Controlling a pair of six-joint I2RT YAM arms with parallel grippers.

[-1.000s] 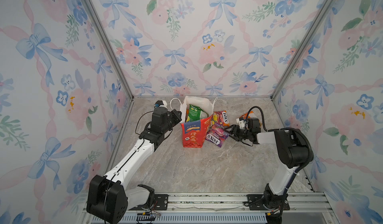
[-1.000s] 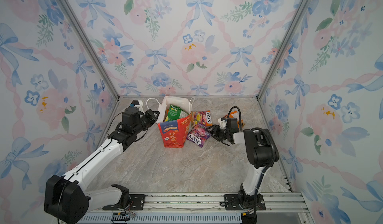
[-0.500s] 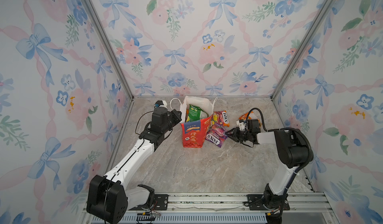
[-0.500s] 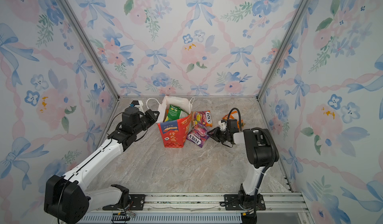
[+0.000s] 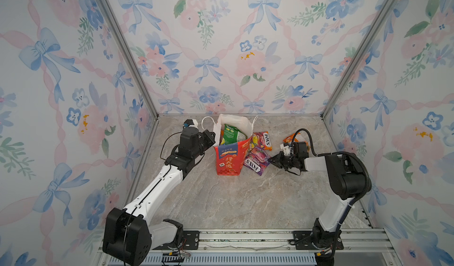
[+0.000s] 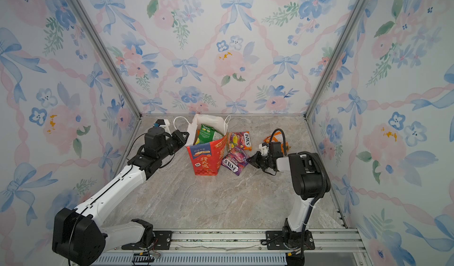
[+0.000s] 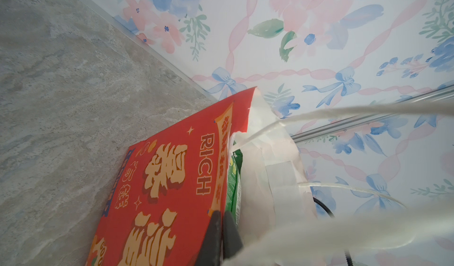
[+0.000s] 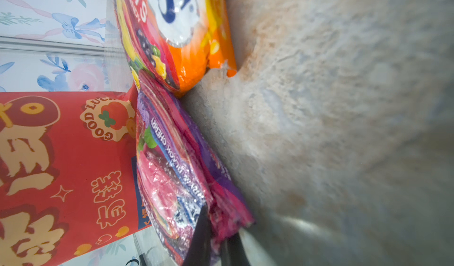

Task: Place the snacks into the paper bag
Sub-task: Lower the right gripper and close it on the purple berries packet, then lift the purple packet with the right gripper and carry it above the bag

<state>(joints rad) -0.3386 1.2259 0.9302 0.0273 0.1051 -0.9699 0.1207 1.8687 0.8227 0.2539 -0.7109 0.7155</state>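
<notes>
**Inspector:** What has changed in the last second?

**Assessor:** The right hand (image 5: 271, 159) had its jaws apart a second ago. It is now clenched on the near edge of the glossy purple "FOX'S" candy packet (image 5: 255, 160), right of centre in both top views. The right wrist view shows foil crumpled between the dark fingers (image 8: 200, 230).

**Inspector:** Where is the packet?

**Assessor:** It is down on the grey marbled table (image 5: 245, 198), not lifted. It leans against the right wall of the tall red paper bag with blue panel and white cord handles (image 5: 228, 160).

**Inspector:** And the other hand?

**Assessor:** No change. The left hand (image 5: 211, 137) stays pinched on the bag's upper rim, at the left of the mouth.

**Inspector:** What about the other snacks?

**Assessor:** A green foil packet (image 5: 231, 134) stands inside the bag. A red-and-yellow "FOX'S" packet (image 5: 264, 140) lies outside, just above the purple one in frame. An orange packet (image 5: 290, 138) shows partly behind the right wrist.

**Inspector:** Your finding?

**Assessor:** The grasp is made. In my judgement the next step is to lift the packet and carry it over the mouth. The hold is on an edge only, so slippage is the risk.
</notes>
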